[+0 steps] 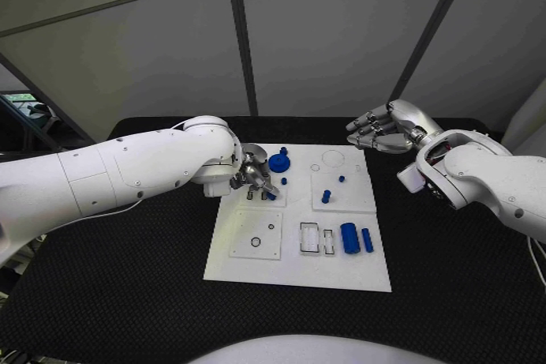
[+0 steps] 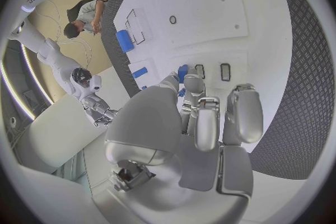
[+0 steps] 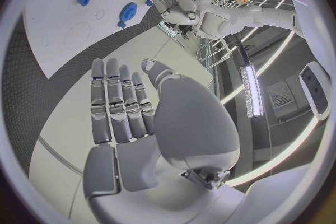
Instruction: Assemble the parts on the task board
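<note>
Your task board [image 1: 298, 268], a white plate, lies at the centre of the head view on the black surface [image 1: 455, 285]. Blue parts sit across it: a round disc-shaped part [image 1: 278, 165] near the board's upper left, a small peg [image 1: 326, 196] just right of centre, a tiny one [image 1: 340, 178] above it, and a thick cylinder [image 1: 349, 238] beside a slimmer bar [image 1: 366, 238] at the lower right, next to two rectangular recesses [image 1: 316, 238].

Your left robot hand [image 1: 252, 177] reaches in from the left of the frame and hangs over the board's upper left corner, fingers curled downward just beside the disc. In the left wrist view its fingertips [image 2: 187, 85] close around a small blue part [image 2: 182, 73], pinched over the white plate.

Your right robot hand [image 1: 385, 130] hovers at the upper right of the head view, beyond the board's far corner and well apart from every part. The right wrist view shows it released, fingers [image 3: 119, 103] straight and side by side, grasping nothing.
</note>
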`<state>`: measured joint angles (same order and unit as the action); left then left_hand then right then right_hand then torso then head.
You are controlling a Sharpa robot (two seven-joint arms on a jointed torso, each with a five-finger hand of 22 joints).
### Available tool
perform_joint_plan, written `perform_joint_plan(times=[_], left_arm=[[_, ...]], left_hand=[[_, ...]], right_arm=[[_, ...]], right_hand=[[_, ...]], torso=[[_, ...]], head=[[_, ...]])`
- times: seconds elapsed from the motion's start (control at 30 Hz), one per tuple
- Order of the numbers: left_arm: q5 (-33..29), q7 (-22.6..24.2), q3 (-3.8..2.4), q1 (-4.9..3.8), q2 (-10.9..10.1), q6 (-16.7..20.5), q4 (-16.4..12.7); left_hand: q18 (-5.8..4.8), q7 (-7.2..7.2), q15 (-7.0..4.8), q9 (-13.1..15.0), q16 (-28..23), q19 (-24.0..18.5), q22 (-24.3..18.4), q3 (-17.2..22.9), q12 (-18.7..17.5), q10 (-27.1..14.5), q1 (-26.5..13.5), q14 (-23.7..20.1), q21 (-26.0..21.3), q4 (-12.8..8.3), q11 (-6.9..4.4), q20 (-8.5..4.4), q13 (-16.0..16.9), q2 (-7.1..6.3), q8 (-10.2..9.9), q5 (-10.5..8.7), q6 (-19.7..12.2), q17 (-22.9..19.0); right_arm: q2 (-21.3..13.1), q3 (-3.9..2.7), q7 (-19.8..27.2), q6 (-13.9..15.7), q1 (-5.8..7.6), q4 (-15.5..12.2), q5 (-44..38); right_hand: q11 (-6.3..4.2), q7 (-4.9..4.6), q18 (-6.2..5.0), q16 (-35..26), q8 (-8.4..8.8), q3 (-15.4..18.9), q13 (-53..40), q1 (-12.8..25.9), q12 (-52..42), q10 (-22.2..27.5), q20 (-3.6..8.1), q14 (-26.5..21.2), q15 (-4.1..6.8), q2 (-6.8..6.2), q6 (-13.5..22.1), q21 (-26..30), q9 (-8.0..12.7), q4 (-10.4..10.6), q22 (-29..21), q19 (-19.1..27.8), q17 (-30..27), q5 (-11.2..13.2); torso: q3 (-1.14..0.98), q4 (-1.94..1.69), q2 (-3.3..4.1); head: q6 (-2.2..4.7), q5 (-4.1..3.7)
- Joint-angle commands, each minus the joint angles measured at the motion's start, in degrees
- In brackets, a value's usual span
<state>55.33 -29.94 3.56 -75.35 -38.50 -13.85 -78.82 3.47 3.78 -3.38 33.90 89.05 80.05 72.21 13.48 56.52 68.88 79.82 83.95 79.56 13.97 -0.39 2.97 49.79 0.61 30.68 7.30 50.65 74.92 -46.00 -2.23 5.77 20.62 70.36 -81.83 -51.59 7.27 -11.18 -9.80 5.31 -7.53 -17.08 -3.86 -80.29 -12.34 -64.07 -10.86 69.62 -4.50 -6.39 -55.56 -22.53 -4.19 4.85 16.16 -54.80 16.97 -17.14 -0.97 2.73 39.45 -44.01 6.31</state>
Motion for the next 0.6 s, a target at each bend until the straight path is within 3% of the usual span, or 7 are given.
perform_joint_plan(times=[0.03, 0.07, 0.17, 0.43, 0.6], left_arm=[[-3.6, 0.0, -0.02, -0.06, -0.7, 2.2, -0.9], [-3.9, 0.0, -0.02, -0.05, -0.9, 2.8, -1.2], [-4.3, 0.0, -0.02, -0.05, -1.8, 4.9, -2.3], [-4.5, 0.4, 0.0, 0.17, -4.4, 12.5, -6.1], [-3.4, 0.6, 0.02, 0.71, -6.4, 17.4, -9.2]], left_hand=[[0.36, 0.29, -0.08, 1.7, 0.2, -0.1, 0.2, 15.7, 0.0, 1.1, -3.5, 5.7, 0.1, -7.2, -0.26, -0.21, 0.1, -3.54, 1.2, 0.1, 0.0, 14.3], [0.37, 0.17, -0.18, 2.2, 0.2, -0.1, 0.3, 17.6, 0.0, 1.1, -4.6, 5.7, 0.1, -7.8, 0.01, -0.22, 0.1, -4.75, 1.5, -0.07, -0.2, 14.3], [0.35, 0.07, -0.21, 3.3, 0.1, -0.1, 0.3, 21.2, -0.6, 1.0, -6.1, 5.7, 0.1, -8.9, -0.04, -0.13, -0.5, -5.61, 2.0, -0.1, -0.4, 14.2], [0.33, -0.04, -0.3, 5.3, 0.2, 0.0, 0.6, 26.6, -0.9, 1.5, -9.1, 5.7, 0.1, -11.2, -0.07, -0.18, -0.9, -6.93, 3.2, -0.19, -0.6, 14.3], [0.3, -0.07, -0.33, 5.8, 0.3, 0.1, 0.8, 27.9, -0.8, 1.7, -9.9, 5.8, 0.1, -11.7, -0.11, -0.21, -0.9, -7.21, 3.5, -0.22, -0.6, 14.4]], right_arm=[[0.0, -0.05, 0.1, -0.6, 0.12, 0.1, -0.2], [0.0, -0.05, 0.1, -0.7, 0.12, 0.1, -0.2], [-0.2, -0.05, 0.1, -0.8, 0.12, 0.3, -0.2], [-0.7, -0.04, 0.3, -0.8, 0.12, 0.5, -0.2], [-1.0, -0.02, 0.3, -0.8, 0.12, 0.7, -0.2]], right_hand=[[0.43, -0.54, -0.54, -0.3, 0.3, 0.1, 0.1, 0.3, 0.3, -0.1, 0.05, 0.0, -0.3, 0.23, 0.1, 0.4, 0.1, -0.3, -0.1, -0.4, -0.1, -0.4], [0.45, -0.56, -0.54, -0.4, 0.31, 0.2, 0.1, 0.3, 0.3, -0.1, 0.04, 0.0, -0.32, 0.22, 0.1, 0.5, 0.1, -0.2, -0.1, -0.4, -0.1, -0.4], [0.48, -0.57, -0.53, -0.4, 0.35, 0.2, 0.1, 0.4, 0.4, 0.0, 0.01, -0.1, -0.35, 0.21, 0.1, 0.6, 0.1, -0.2, -0.2, -0.4, -0.2, -0.4], [0.52, -0.59, -0.52, -0.6, 0.39, 0.3, 0.2, 0.6, 0.4, 0.1, -0.03, -0.1, -0.4, 0.17, 0.2, 0.8, 0.1, -0.1, -0.3, -0.4, -0.2, -0.5], [0.53, -0.58, -0.52, -0.6, 0.42, 0.3, 0.2, 0.7, 0.5, 0.1, -0.06, -0.1, -0.42, 0.15, 0.2, 0.9, 0.1, -0.1, -0.4, -0.4, -0.3, -0.5]], torso=[[0.0, -0.13, 0.0], [0.0, -0.13, -0.02], [0.0, -0.15, -0.02], [-0.1, -0.15, -0.11], [-0.41, -0.64, -0.34]], head=[[-0.08, 0.03], [-0.12, 0.04], [-0.1, 0.08], [0.0, 0.46], [-0.25, 0.46]])
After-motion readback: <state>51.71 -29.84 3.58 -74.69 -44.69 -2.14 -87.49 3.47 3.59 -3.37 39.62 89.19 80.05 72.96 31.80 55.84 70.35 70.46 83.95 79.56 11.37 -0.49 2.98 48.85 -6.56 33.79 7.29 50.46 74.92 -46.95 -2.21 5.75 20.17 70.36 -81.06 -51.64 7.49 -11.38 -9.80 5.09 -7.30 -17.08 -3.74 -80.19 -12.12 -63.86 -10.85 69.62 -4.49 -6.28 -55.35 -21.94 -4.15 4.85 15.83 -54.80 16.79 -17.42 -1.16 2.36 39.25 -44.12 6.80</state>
